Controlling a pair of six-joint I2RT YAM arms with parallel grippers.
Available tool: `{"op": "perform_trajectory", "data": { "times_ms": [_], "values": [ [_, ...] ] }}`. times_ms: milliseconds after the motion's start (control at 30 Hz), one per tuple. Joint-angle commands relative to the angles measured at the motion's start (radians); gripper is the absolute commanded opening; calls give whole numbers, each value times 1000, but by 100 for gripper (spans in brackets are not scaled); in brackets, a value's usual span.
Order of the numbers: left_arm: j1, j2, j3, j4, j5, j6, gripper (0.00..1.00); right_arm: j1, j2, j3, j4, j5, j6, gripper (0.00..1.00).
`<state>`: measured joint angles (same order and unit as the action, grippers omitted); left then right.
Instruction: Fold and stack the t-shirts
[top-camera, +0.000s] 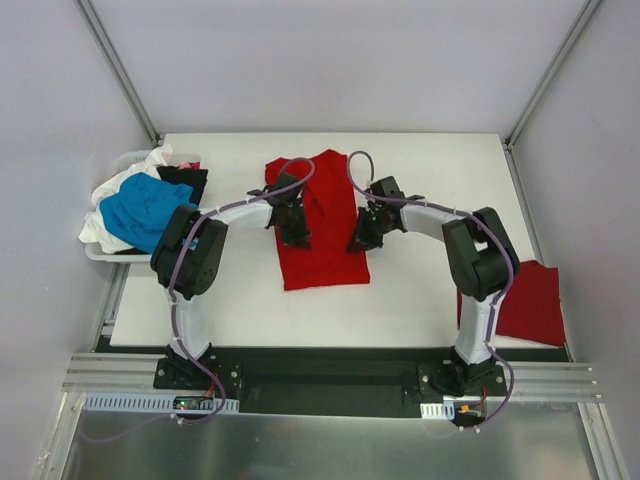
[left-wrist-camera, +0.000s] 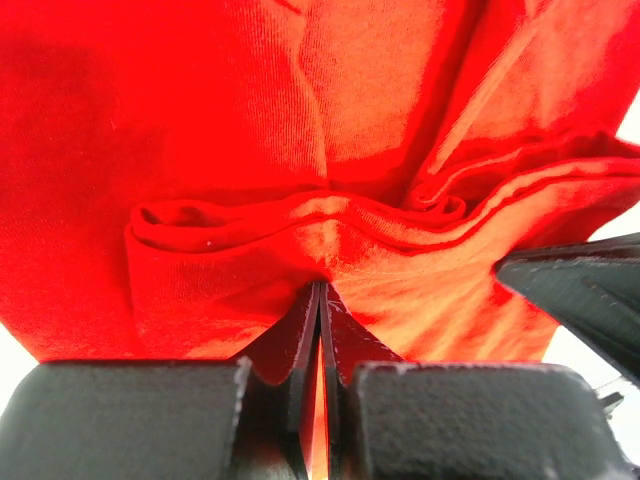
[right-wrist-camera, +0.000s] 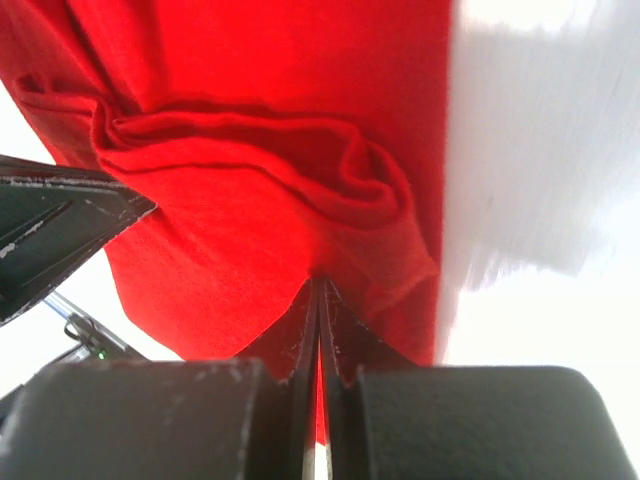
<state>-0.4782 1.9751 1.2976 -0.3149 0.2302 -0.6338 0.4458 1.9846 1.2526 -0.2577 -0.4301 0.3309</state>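
Far left, a white bin hangs off the tabletop edge. It holds a blue shirt, a white shirt and a black shirt, none of them folded.

The step in hand looks like a pull toward the near edge on the red shirt, which lies lengthwise at mid-tabletop between the two arms.

The left tool is pinched tight on red cloth. Its fingers meet with a thin layer caught between them, and rumpled folds bunch up just beyond the tips. From above it sits over the shirt's left half, about midway along its length.

The right tool is clamped the same way, on cloth close to the shirt's right edge, with bare tabletop just to its right. Each wrist view catches the other tool close by, so the two grips are near each other.

The next move probably calls for both tools to stay low and slide the shirt together toward the near edge, so the cloth stays taut between them. They would then let go once the shirt lies nearer. Uneven pulling could drag the shirt askew.

Far right, a folded red shirt lies at the tabletop's near right edge, well apart from the tools.
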Motion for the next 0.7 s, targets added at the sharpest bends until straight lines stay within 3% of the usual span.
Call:
{"op": "perform_trajectory", "data": {
  "times_ms": [0, 233, 667],
  "values": [
    [-26, -77, -93, -101, -43, -9, 0, 14, -85, -61, -43, 51, -4, 1],
    [-28, -116, -170, -101, -45, -27, 0, 82, -173, -157, -35, 74, 19, 1],
    [-28, -7, -97, -118, 29, -33, 0, 169, -306, -306, -31, 137, 88, 1]
  ]
}}
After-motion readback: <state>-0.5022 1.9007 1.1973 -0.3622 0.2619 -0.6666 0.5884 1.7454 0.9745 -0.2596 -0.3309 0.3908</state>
